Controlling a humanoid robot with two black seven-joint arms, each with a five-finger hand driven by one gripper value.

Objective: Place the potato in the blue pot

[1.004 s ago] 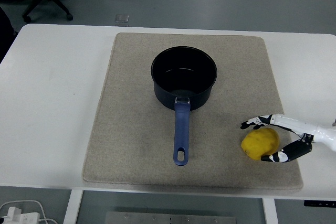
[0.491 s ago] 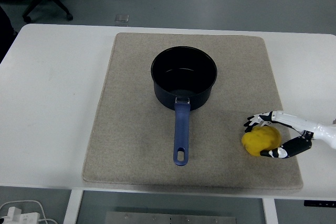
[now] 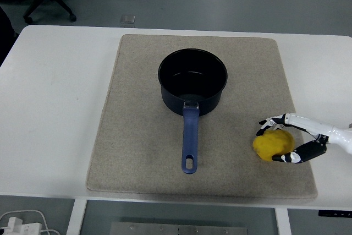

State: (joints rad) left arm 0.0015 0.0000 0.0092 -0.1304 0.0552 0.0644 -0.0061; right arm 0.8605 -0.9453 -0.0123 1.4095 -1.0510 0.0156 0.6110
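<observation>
Potato: yellow, lying on the beige mat, right of the pot handle's tip and well apart from it.
Right hand: I have it cupped round the potato's right side; fingers curl over the top, thumb underneath, touching or nearly so. Not yet lifted, I judge.
Blue pot: empty, mid-mat, up-left of the potato; open mouth ready to receive.
Pot handle: points toward the near edge, clear of my approach.
Left hand: out of view.

Yellow potato on mat, blue pot empty, upright
</observation>
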